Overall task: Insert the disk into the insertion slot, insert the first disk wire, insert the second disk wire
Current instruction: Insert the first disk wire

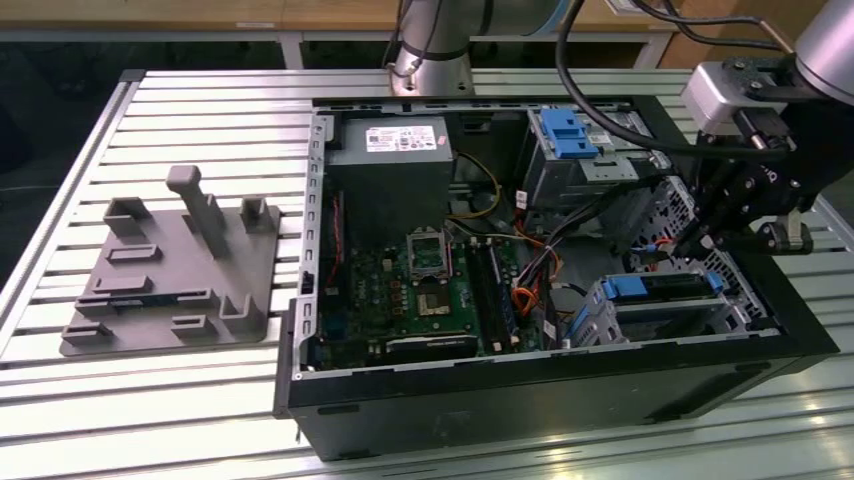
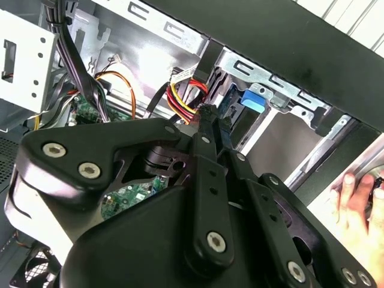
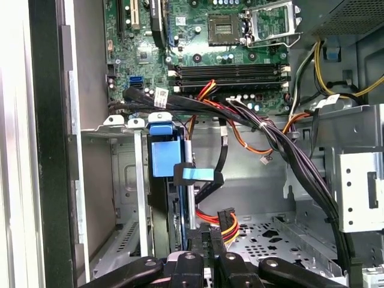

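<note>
The disk [image 1: 654,287] sat inside the slot [image 1: 597,322]. Your gripper [image 3: 209,240] was by the power plug [image 3: 228,216]; whether it held it, I could not tell. A tilted plug could have jammed against the disk.

Arm [image 1: 430,45] bent over; claw [image 2: 209,114] pointing down, pinched together.

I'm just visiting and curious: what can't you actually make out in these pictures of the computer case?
Disk: its face is hidden, edge-on inside the metal cage, first wrist view.
Red-and-yellow wires: their end is hidden behind the gripper, second wrist view.
Person's hand: cut off by the second wrist view's edge.
</note>
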Available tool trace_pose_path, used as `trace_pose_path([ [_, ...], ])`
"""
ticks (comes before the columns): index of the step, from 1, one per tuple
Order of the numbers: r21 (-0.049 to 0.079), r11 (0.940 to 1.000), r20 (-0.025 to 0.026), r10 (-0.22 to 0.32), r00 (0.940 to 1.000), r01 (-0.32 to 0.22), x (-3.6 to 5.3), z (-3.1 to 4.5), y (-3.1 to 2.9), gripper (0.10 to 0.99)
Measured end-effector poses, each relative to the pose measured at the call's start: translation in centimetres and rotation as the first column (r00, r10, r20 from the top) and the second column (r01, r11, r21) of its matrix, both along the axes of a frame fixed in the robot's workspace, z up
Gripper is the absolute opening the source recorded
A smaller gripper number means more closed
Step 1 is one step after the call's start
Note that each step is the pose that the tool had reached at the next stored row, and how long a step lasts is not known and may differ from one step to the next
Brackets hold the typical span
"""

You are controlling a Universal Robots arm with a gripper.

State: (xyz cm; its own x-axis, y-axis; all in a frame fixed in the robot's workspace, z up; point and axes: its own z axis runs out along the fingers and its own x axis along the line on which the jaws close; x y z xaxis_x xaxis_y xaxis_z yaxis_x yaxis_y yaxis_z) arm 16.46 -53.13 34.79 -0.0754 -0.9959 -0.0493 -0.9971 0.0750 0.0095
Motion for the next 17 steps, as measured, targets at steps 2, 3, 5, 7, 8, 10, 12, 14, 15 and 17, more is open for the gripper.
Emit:
trace_pose_path([
  [2,0.000,1.0000,0.0013,0.006,1.0000,-0.006,0.00,-0.01,0.00,0.165],
  [3,0.000,0.9999,0.0015,0.011,0.9999,-0.011,-0.01,-0.02,0.00,0.165],
  [5,-0.001,0.9997,0.0015,0.025,0.9997,-0.025,-0.01,-0.03,0.00,0.165],
  [7,-0.001,0.9997,0.0015,0.025,0.9997,-0.025,-0.01,-0.03,0.00,0.165],
  [8,-0.001,0.9997,0.0015,0.026,0.9997,-0.026,-0.01,-0.03,0.00,0.165],
  [10,-0.001,0.9997,0.0015,0.026,0.9997,-0.026,-0.01,-0.03,0.00,0.165],
  [12,-0.001,0.9997,0.0015,0.026,0.9997,-0.026,-0.01,-0.02,-0.04,0.165],
  [14,-0.001,0.9997,0.0014,0.026,0.9997,-0.026,-0.01,-0.03,-0.12,0.165],
  [15,-0.001,0.9997,0.0014,0.026,0.9997,-0.026,0.00,-0.03,-0.19,0.165],
  [17,-0.001,0.9997,0.0015,0.026,0.9997,-0.026,0.00,-0.03,-0.33,0.165],
])
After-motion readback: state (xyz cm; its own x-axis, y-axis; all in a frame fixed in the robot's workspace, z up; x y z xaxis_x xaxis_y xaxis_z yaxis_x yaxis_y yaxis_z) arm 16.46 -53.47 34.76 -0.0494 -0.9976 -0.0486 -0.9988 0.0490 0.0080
